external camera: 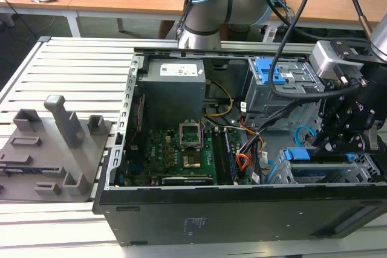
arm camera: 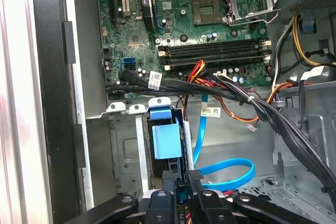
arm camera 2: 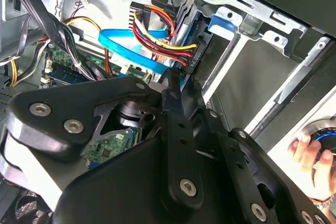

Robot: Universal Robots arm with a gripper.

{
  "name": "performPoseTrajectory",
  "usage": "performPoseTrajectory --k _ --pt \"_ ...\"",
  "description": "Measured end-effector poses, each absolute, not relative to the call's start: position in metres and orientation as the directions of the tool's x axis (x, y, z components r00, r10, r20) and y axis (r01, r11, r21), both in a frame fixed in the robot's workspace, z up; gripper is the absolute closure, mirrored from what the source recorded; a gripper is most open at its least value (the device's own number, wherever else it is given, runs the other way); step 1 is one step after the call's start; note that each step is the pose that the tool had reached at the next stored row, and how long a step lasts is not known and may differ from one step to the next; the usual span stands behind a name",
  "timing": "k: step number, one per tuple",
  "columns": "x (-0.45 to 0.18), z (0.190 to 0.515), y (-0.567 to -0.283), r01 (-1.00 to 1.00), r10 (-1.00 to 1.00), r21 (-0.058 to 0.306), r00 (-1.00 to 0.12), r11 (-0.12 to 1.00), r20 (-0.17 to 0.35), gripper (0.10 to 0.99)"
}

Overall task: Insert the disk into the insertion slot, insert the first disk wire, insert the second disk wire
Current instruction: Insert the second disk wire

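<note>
One bright blue carrier bracket marks the disk (arm camera: 167, 140), which in the first wrist view sits edge-on in the lower middle of the frame, set down inside the insertion slot (arm camera: 126, 150), a grey sheet-metal bay. In the exterior view the same blue edge of the disk (external camera: 297, 154) shows at the lower right of the open computer case (external camera: 242, 209), just below the arm's black wrist.

In the exterior view the arm reaches down into the lower right part of the case, with its hand (external camera: 329, 143) low among the cables. In the second wrist view the black fingers (arm camera 2: 176, 108) of the hand (arm camera 2: 173, 80) come together in the middle of the frame, closed narrowly on the plug of a flat blue cable, pressed at the end of the disk (arm camera 2: 197, 30). A black connector with red, yellow and black wires sits just beside that plug. In the first wrist view the hand (arm camera: 181, 182) lies directly below the blue bracket, almost touching it, with a blue cable loop (arm camera: 231, 174) beside it.

A person's hand (arm camera 2: 315, 156) shows at the second wrist view's lower right edge.
</note>
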State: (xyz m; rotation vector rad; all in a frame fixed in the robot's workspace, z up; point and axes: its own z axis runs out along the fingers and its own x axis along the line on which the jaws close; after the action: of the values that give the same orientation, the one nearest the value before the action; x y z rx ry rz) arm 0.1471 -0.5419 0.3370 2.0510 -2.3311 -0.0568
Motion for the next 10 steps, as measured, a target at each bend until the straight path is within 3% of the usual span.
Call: performPoseTrajectory --k 9,10 --pt "0.147 0.370 -0.540 -0.991 -0.992 0.051 -0.127 0.127 0.003 0.847" --pt "0.147 0.372 -0.540 -0.991 -0.992 0.051 -0.127 0.127 0.003 0.929"
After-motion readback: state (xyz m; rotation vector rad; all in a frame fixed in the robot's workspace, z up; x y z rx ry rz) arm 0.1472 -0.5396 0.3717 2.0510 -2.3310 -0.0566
